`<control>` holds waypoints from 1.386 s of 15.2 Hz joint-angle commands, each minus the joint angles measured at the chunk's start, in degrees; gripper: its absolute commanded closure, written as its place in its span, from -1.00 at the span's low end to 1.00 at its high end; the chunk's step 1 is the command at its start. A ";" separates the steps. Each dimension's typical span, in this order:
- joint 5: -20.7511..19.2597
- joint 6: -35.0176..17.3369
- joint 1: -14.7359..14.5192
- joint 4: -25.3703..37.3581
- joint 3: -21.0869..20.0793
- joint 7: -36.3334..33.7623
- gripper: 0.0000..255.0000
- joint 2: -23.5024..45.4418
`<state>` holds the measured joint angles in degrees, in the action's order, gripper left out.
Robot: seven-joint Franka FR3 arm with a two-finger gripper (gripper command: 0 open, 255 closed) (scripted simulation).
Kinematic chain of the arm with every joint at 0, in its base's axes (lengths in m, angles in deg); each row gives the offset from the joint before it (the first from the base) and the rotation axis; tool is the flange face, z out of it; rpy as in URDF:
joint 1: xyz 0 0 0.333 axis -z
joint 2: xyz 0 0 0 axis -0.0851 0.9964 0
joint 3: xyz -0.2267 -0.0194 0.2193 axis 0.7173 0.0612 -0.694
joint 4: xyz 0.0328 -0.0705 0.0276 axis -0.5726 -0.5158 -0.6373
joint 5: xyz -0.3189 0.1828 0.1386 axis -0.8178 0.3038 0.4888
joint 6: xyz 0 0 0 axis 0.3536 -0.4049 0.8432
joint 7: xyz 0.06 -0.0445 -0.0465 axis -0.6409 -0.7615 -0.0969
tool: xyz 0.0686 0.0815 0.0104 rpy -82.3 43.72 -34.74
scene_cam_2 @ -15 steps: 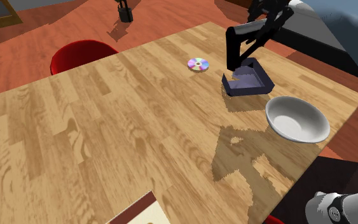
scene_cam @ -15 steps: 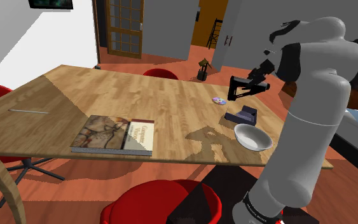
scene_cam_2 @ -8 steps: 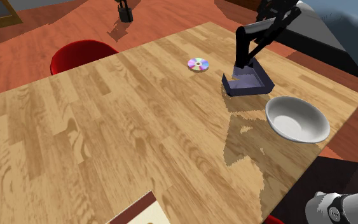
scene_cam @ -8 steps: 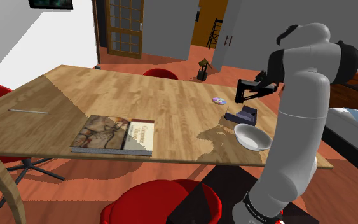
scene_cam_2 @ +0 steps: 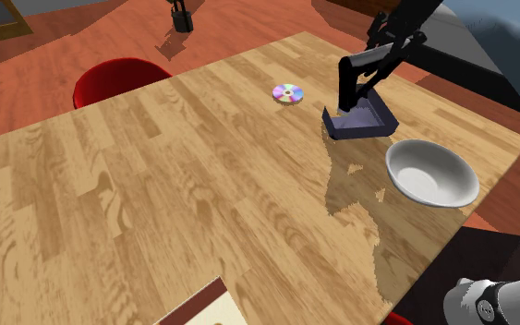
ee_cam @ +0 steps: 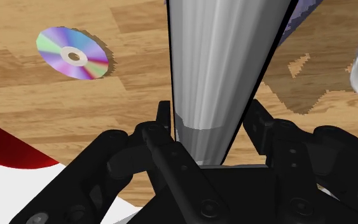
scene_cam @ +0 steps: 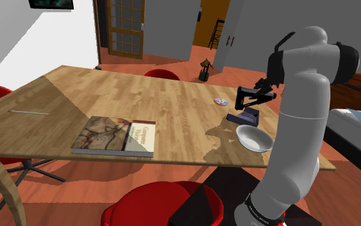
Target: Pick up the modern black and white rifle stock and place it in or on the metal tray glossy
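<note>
we're holding the rifle stock (scene_cam_2: pixel 348 83) clamped in the gripper (ee_cam: pixel 210 113) over the dark tray (scene_cam_2: pixel 378 122) (white bowl (scene_cam_2: pixel 430 172) just beside it).

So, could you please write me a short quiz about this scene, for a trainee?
1. True or false: the gripper is open and empty.
2. The stock hangs over which thing? A book; B tray; C disc.
3. Fill in: the white ___ stands on the table beside the tray.

Key
1. False: it is shut on the stock.
2. B.
3. bowl.
</note>
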<state>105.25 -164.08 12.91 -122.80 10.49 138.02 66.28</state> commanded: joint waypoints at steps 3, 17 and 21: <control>0.92 -1.90 0.11 -2.06 -0.62 1.53 1.00 0.89; 3.05 -5.24 0.96 -5.71 -2.23 4.76 1.00 3.00; 3.06 -5.24 0.98 -5.70 -2.25 4.76 -1.00 3.02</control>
<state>108.31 -169.32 13.89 -128.51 8.25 142.78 69.30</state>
